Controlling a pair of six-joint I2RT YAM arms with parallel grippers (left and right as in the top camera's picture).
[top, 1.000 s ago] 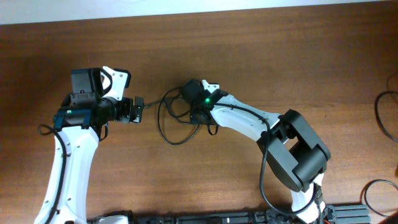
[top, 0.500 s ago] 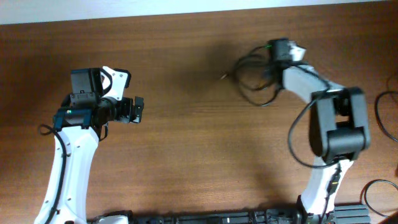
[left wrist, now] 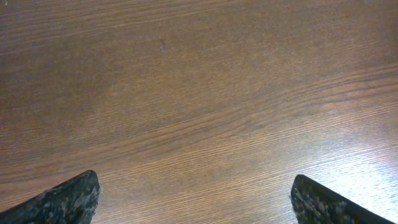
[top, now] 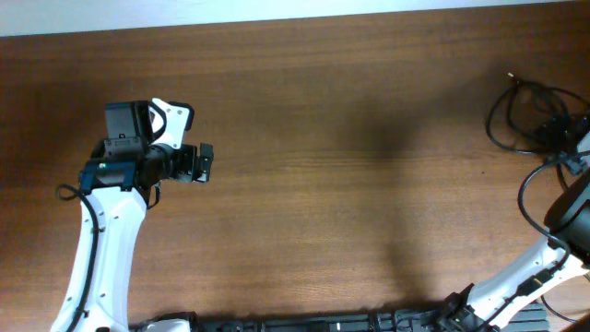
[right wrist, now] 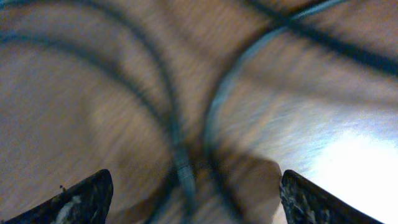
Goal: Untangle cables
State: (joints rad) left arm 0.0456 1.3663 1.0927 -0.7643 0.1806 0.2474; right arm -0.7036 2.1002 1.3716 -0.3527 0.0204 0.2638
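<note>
The cables (top: 518,118) are a loose bundle of thin black loops at the far right of the wooden table, with a plug end pointing up-left (top: 510,77). My right gripper (top: 560,129) is at the bundle's right side, near the frame edge. In the right wrist view its fingers (right wrist: 194,199) are wide apart, and blurred cable strands (right wrist: 174,124) run between and beyond them over the wood. My left gripper (top: 205,163) is open and empty at the left of the table. The left wrist view shows only bare wood between its fingers (left wrist: 196,199).
The right arm's own thicker black wires loop along the right edge (top: 530,198). The table's far edge (top: 295,23) meets a pale wall at the top. A black rail (top: 323,323) runs along the front edge.
The right arm has swung from the table's centre to the far right, and the cable bundle has moved with it. The left arm has not moved.
</note>
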